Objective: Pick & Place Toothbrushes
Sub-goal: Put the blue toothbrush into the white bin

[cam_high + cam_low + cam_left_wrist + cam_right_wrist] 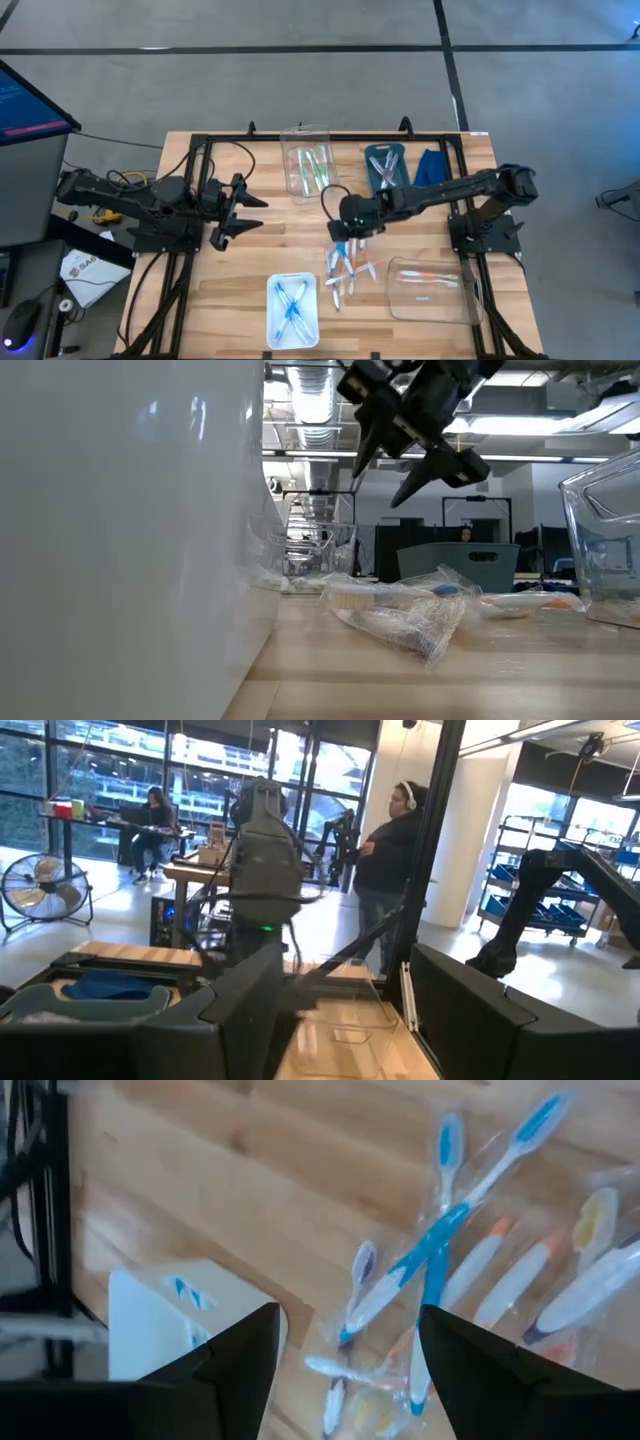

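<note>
Grey floor (300,90) crossed by dark seams surrounds the wooden table (290,225). Large windows (120,760), a floor fan (45,890) and desks lie beyond. Ceiling ducts (310,435) run overhead.

Right gripper (395,472) hangs above bench (420,680), fingers (366,455) apart; wrapped toothbrushes (405,610) lie directly below the fingers.

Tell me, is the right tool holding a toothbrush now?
No: in the right wrist view the right tool is open and empty, hovering above the loose toothbrushes on the table.
</note>
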